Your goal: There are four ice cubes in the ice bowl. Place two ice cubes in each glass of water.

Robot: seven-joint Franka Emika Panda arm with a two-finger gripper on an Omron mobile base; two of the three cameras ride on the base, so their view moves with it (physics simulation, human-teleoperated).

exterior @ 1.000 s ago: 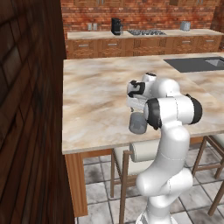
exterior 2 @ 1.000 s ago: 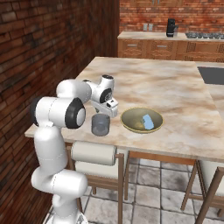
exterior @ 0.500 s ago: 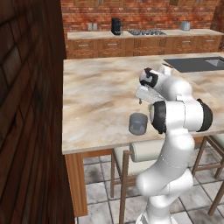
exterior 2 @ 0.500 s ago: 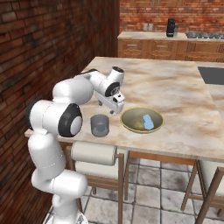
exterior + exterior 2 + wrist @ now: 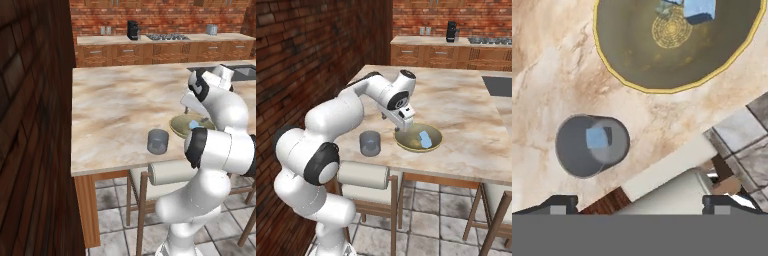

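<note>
The ice bowl (image 5: 410, 143) sits near the island's front edge, olive inside with a golden rim (image 5: 637, 88); the arm partly covers the ice bowl (image 5: 179, 125) in the left base view. Pale blue ice cubes (image 5: 424, 139) (image 5: 699, 9) (image 5: 194, 123) lie in it. To its left stands one grey-blue glass (image 5: 370, 143) (image 5: 158, 141). In the hand view the glass (image 5: 589, 145) holds one ice cube (image 5: 597, 138). My gripper (image 5: 406, 123) hangs just over the bowl's left rim. The gripper (image 5: 639, 204) is open, with nothing between its tips.
A padded stool (image 5: 363, 174) (image 5: 170, 172) is tucked under the counter's front edge, right below the glass. A brick wall (image 5: 301, 60) runs along the left. A dark sink (image 5: 240, 71) is set into the counter at the far right.
My hand has swung right, from above the glass to the bowl's rim. The jaws stay open.
</note>
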